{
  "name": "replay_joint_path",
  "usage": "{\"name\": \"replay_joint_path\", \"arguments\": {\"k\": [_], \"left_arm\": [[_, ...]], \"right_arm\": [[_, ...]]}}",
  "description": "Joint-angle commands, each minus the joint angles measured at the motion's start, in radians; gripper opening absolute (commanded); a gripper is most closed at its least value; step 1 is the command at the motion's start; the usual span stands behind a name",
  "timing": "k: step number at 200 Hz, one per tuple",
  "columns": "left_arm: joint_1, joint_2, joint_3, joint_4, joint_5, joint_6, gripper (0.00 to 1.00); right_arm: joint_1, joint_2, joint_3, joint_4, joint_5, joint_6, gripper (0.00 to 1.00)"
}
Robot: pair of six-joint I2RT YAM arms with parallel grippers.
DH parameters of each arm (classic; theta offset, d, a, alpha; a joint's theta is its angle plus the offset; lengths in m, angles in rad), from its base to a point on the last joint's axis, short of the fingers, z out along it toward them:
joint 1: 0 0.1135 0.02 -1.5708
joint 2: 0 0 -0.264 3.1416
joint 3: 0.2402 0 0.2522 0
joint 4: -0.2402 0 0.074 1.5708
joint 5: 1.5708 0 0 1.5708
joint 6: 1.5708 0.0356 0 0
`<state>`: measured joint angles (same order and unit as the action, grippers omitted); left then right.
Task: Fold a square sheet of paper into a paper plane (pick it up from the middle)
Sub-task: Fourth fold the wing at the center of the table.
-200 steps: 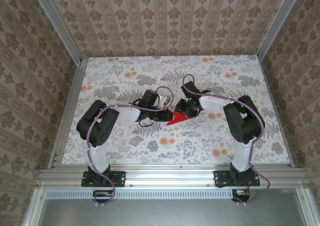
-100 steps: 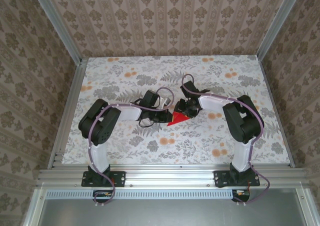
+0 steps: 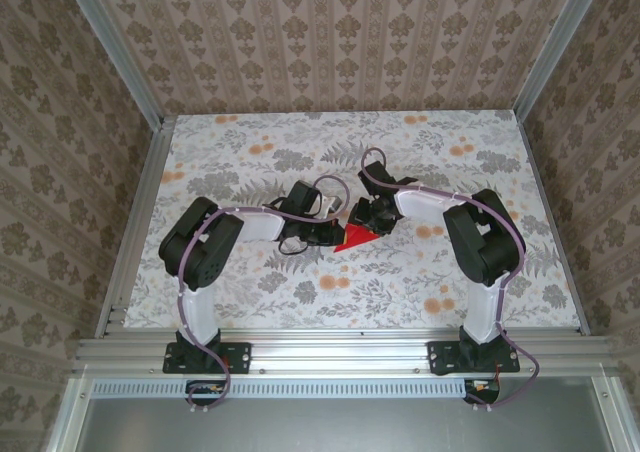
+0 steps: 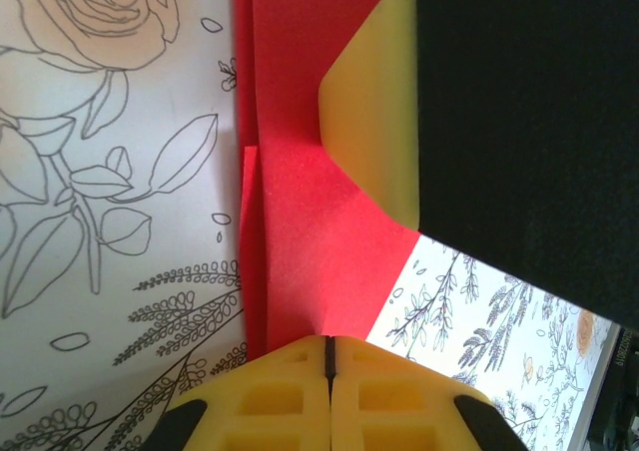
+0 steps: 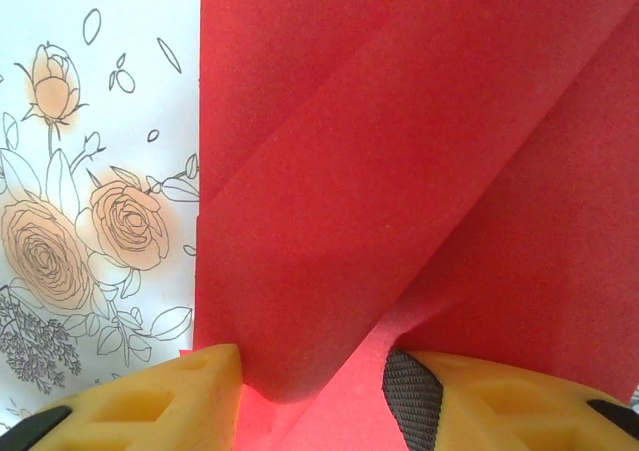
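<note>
Left fingers [image 4: 270,401]: closed together at red paper [image 4: 300,222] edge.
Right fingers [image 5: 150,401]: apart, straddling raised paper fold.
Paper location: table [image 3: 420,302] centre.

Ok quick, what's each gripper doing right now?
Left gripper: shut, pinching the red paper.
Right gripper: open, a raised fold of it between the fingers.

Folded red paper [image 3: 354,238] lies on the floral table [image 3: 250,292].

We see a tabletop [image 3: 250,162] printed with grey leaves and orange flowers, brown damask-papered walls [image 3: 340,42] on three sides, aluminium frame rails [image 3: 330,350] along the edges, and a grey panel [image 3: 330,422] nearest us.
</note>
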<state>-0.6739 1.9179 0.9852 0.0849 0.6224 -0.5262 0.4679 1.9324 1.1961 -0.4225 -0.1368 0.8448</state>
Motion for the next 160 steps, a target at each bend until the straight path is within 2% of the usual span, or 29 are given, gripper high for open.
{"name": "replay_joint_path", "arguments": {"k": [1,104,160], "left_arm": [[-0.007,0.024,0.018,-0.039,-0.012,0.026,0.06],[-0.007,0.009,-0.008,-0.073,-0.011,0.040,0.05],[0.043,-0.129,-0.050,0.007,0.005,-0.040,0.10]], "right_arm": [[-0.005,0.139,-0.075,-0.153,0.133,0.011,0.50],[0.002,0.176,-0.062,-0.160,0.138,-0.003,0.51],[0.003,0.195,-0.059,-0.171,0.154,-0.006,0.49]]}}
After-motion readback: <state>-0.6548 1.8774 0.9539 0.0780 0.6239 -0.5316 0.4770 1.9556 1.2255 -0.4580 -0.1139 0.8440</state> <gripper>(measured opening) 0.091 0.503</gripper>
